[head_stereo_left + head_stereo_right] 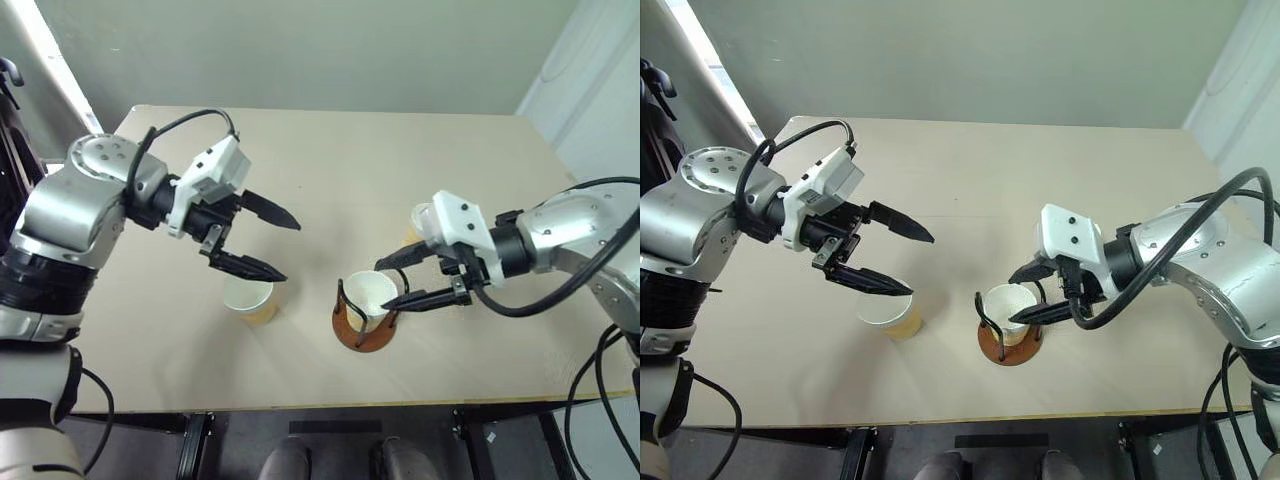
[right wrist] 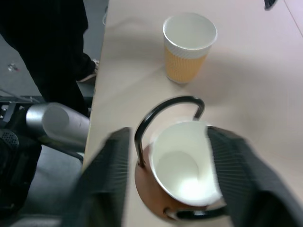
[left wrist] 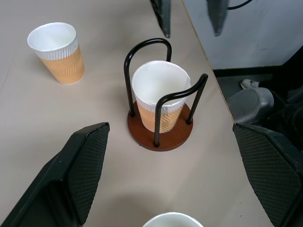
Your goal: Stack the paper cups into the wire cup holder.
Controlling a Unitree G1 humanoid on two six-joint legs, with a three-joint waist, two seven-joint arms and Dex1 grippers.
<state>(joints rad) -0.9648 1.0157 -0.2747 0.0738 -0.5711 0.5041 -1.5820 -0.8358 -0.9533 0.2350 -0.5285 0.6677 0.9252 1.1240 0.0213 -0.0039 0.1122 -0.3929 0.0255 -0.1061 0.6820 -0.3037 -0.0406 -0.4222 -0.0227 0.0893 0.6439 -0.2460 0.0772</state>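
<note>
1. One beige counter (image 1: 330, 170) carries everything I'm working with; it sits against a plain pale wall, with dark floor beyond its near edge, and its top is bare apart from the cups and the holder.
2. My right gripper (image 1: 382, 284) hangs at the wire cup holder (image 1: 365, 325) with its fingers spread on either side of the first cup (image 3: 158, 92). That cup stands upright inside the wire loops on the reddish base. The right wrist view shows a gap between the left finger and the rim, so I judge the cup is released and this placement is done.
3. My left gripper (image 1: 280, 246) hovers spread wide, holding nothing, above the second cup (image 1: 250, 298), which stands upright on the counter just to the left of the holder.
4. A third cup (image 3: 57, 53) stands upright behind the right gripper, farther from me than the holder.
5. By my reckoning one of three is in and two remain. The next move calls for lifting the right gripper straight clear of the wire loops without snagging them, then lowering the left one around the near cup's wall and closing gently, since thin paper would crush.
6. Nesting the next cup will need it centred over the seated one.
</note>
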